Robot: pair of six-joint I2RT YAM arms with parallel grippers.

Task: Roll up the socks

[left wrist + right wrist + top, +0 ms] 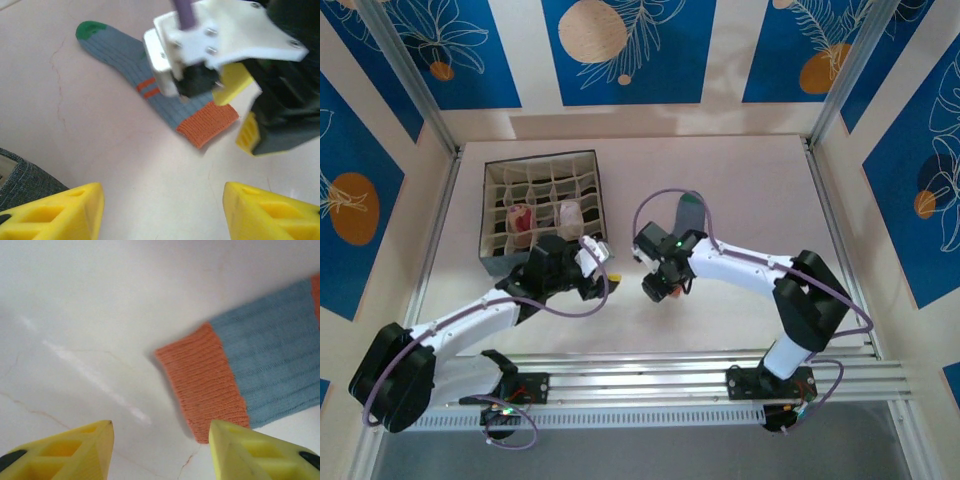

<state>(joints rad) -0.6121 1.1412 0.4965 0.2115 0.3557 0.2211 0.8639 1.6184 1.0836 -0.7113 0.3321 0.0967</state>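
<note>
We log the grey-blue sock (125,57) flat on the table (60,100), green toe (90,29) farther away, orange cuff (202,385) at 1 o'clock of the parted, empty right gripper (161,429), probably lining up to pinch and start rolling; the left gripper (162,190) hangs open, holding nothing.
</note>
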